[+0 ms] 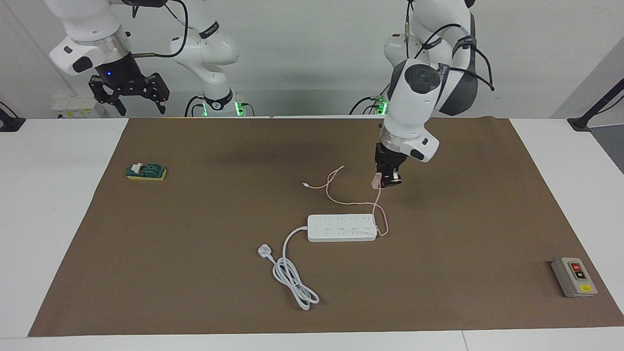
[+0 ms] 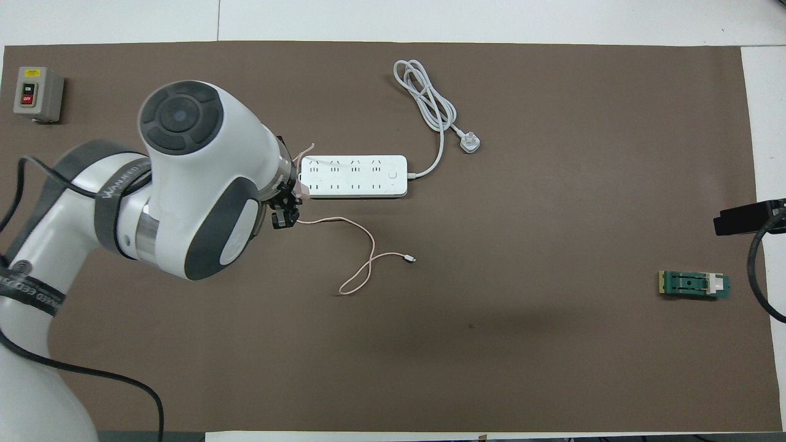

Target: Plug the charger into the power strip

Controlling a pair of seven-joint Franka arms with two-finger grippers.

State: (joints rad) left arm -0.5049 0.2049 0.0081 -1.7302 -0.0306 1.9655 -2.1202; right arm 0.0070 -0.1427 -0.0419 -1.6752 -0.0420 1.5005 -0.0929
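The left gripper (image 1: 388,181) was clamped on the charger (image 1: 376,181), held in the air over the mat (image 1: 487,219) just off the power strip (image 1: 341,227) at the strip's end toward the left arm. The pink cable (image 1: 378,209) hung from the charger, looped down past that end of the strip, and trailed over the mat nearer to the robots. The step in hand appeared to be carrying the charger to a socket; nothing was plugged in yet. The next move would likely call for bringing the charger over one outlet, prongs pointing down and lined up with the slots, then pressing straight in. Prong direction could not be made out. The right gripper (image 1: 128,95) waited with jaws wide, raised at the right arm's end of the table.
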